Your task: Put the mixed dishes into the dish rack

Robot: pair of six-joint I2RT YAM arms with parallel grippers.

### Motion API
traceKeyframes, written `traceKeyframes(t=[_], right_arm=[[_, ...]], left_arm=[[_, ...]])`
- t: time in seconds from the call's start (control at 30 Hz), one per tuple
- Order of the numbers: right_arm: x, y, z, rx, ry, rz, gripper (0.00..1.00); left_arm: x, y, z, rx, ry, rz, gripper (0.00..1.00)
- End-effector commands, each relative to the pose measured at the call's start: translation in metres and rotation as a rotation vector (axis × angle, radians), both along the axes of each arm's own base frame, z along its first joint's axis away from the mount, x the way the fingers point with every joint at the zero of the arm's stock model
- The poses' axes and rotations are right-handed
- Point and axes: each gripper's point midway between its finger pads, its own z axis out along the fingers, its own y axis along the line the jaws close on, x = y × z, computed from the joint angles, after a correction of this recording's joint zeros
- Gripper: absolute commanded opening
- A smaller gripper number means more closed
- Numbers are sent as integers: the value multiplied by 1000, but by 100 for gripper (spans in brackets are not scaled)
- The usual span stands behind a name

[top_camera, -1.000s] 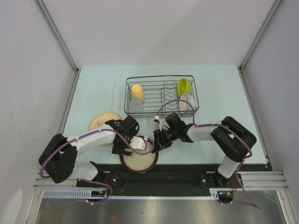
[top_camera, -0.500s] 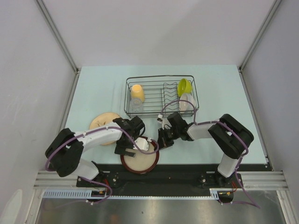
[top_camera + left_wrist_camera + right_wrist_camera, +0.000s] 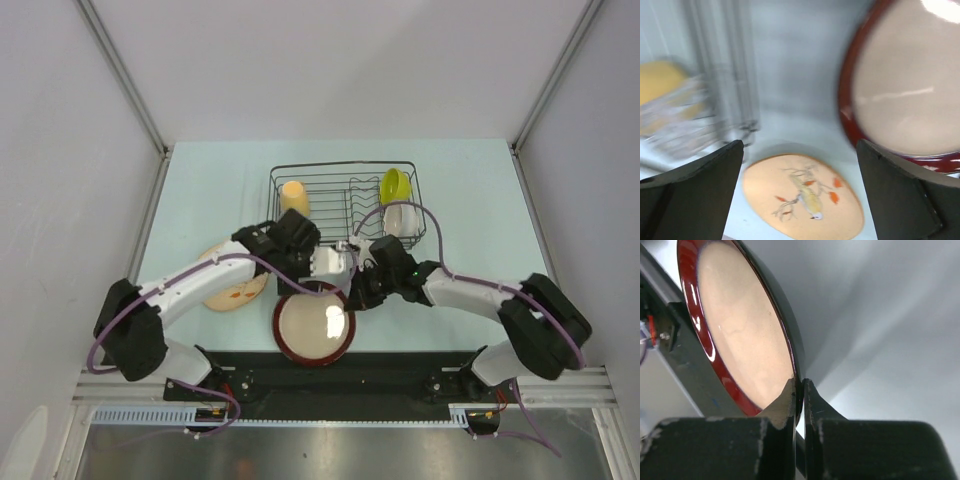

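Note:
The dark-red-rimmed cream dish (image 3: 313, 325) is tilted up near the table's front edge. My right gripper (image 3: 358, 295) is shut on its right rim; in the right wrist view the fingers (image 3: 800, 382) pinch the dish (image 3: 740, 330) edge. My left gripper (image 3: 330, 264) is open and empty, just above the dish and in front of the dish rack (image 3: 345, 172). The left wrist view shows the beige floral plate (image 3: 802, 197) between my open fingers (image 3: 800, 146), flat on the table (image 3: 235, 290). In the rack are the pale yellow mug (image 3: 294, 195), lime green bowl (image 3: 394, 185) and small pale saucer (image 3: 400, 220). The clear glass (image 3: 685, 127) is blurred.
The black front rail (image 3: 400, 370) runs just below the dish. Grey walls (image 3: 80, 180) close in the table on the left, right and back. The left arm lies across the rack's front left corner.
My right gripper has closed on the dish rim and tilted the dish up, shifting it slightly right. My left gripper has left the dish and moved up and right toward the rack.

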Motion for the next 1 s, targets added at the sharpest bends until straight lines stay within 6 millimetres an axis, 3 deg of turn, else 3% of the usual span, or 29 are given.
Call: traceKeyframes(t=[0.0, 0.27, 0.4, 0.53, 0.63, 0.8, 0.97], right_arm=[[27, -13, 47, -6, -224, -37, 0], [52, -24, 95, -20, -394, -81, 0], [59, -18, 133, -11, -531, -75, 0], [67, -10, 179, -28, -663, -80, 0], [63, -7, 203, -25, -734, -50, 0], [69, -12, 249, -57, -904, -70, 0], [98, -36, 287, -186, -1087, -190, 0]], left_arm=[[38, -4, 86, -238, -131, 119, 100], [68, 50, 137, -313, -243, 289, 100], [76, 75, 138, -318, -237, 373, 100], [78, 91, 134, -335, -217, 424, 100], [81, 99, 136, -361, -209, 456, 100], [86, 109, 135, -376, -207, 497, 100], [88, 113, 134, -390, -202, 510, 100]])
